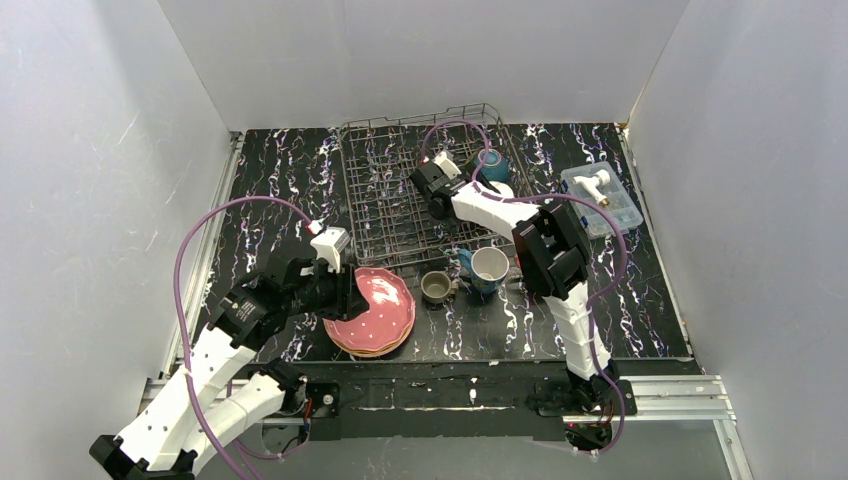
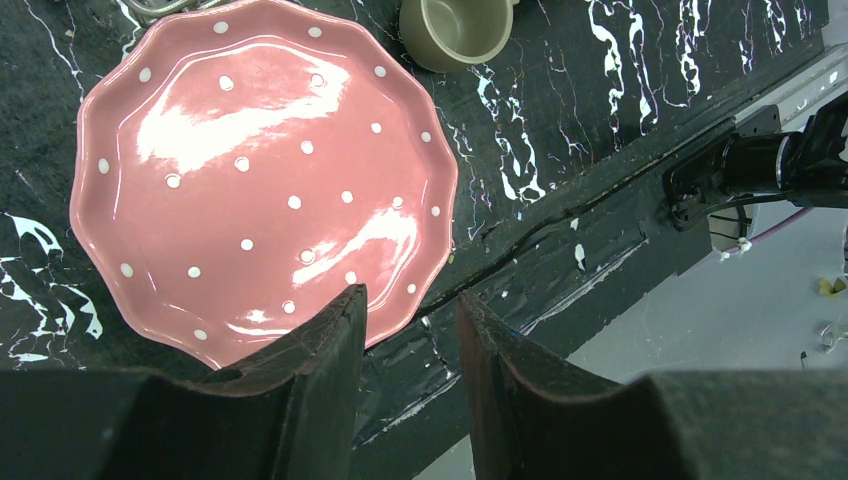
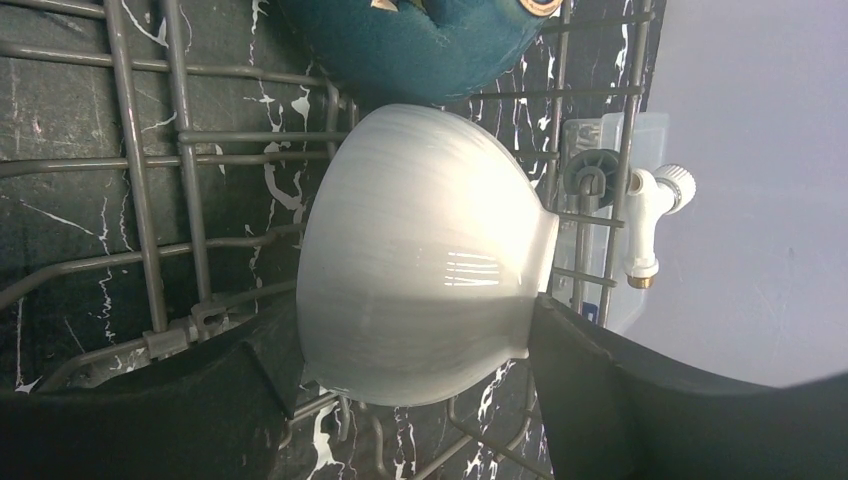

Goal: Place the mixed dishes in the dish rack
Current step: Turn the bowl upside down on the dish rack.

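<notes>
Bowl [image 3: 420, 250] gripped between right pincer [image 3: 415, 335] fingers, over dish rack [image 3: 250, 135] wires.

Glossy glazed pink plate [image 2: 260, 170] and white bowl [image 3: 420, 250]; grey metal wire rack [image 1: 395, 195].

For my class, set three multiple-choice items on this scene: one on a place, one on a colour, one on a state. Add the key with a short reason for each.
1. Where is the smooth white ceramic bowl?
A) on a shelf
B) between the right gripper's jaws, over the grey wire dish rack
C) on the floor

2. What colour is the top scalloped dotted plate?
A) pink
B) yellow
C) teal

3. How do the left gripper's jaws stand?
A) clamped on a spoon
B) out of view
C) apart, nothing between them

Key: 1 B, the right wrist view shows the jaws on either side of the bowl, above the wires. 2 A, it is pink with white dots. 3 C, a bare gap shows between them.
</notes>
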Action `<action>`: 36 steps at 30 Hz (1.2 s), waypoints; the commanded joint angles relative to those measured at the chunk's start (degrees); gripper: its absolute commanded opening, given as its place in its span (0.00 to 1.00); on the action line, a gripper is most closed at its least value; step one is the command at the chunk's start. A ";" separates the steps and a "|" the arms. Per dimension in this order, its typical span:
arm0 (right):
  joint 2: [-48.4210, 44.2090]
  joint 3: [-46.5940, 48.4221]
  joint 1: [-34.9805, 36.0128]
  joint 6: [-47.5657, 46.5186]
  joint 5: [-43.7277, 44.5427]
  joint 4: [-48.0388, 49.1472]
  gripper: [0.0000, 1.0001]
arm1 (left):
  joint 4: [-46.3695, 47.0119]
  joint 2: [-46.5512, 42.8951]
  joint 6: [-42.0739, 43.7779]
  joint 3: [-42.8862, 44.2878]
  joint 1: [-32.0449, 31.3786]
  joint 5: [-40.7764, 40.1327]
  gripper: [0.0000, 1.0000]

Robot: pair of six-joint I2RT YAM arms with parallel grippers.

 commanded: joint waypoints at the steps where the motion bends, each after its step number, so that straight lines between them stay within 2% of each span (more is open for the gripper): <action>1: -1.19 2.78 -0.28 -0.57 3.65 0.48 0.01 | 0.12 0.11 0.79 -0.38 -0.05 0.65 0.36; 14: -0.57 8.70 -1.03 -3.34 4.65 -0.30 0.01 | 0.12 0.41 0.88 -0.38 -0.03 0.65 0.36; 36: 3.03 6.41 -2.92 -3.29 4.08 0.70 0.01 | 0.12 1.06 0.88 -0.38 -0.04 0.64 0.36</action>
